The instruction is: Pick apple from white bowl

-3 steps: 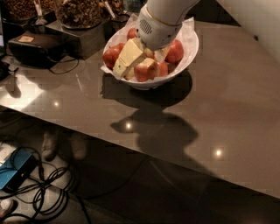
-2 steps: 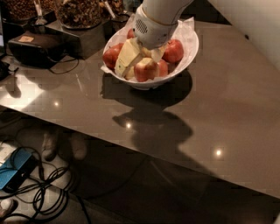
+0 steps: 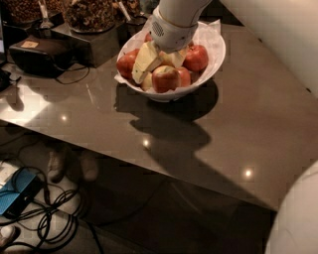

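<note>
The white bowl (image 3: 214, 58), lined with crinkled white paper, stands at the back of the dark table (image 3: 248, 114). It holds several red apples, among them one at the front (image 3: 165, 79), one at the right (image 3: 197, 56) and one at the left (image 3: 126, 63). My gripper (image 3: 155, 69) reaches down into the bowl from above on its white wrist (image 3: 171, 27). Its cream fingers (image 3: 143, 60) are apart among the apples, either side of the front apple's top. No apple is lifted.
Dark containers of nuts (image 3: 89, 15) stand behind the bowl to the left, on a black box. A black device (image 3: 42, 54) with a cable lies at the table's left. Cables (image 3: 54, 218) and a blue object (image 3: 17, 193) lie on the floor. My pale arm (image 3: 278, 34) is at the right.
The gripper has shifted slightly toward the back of the bowl and stays down among the apples. The apples have not visibly moved.
</note>
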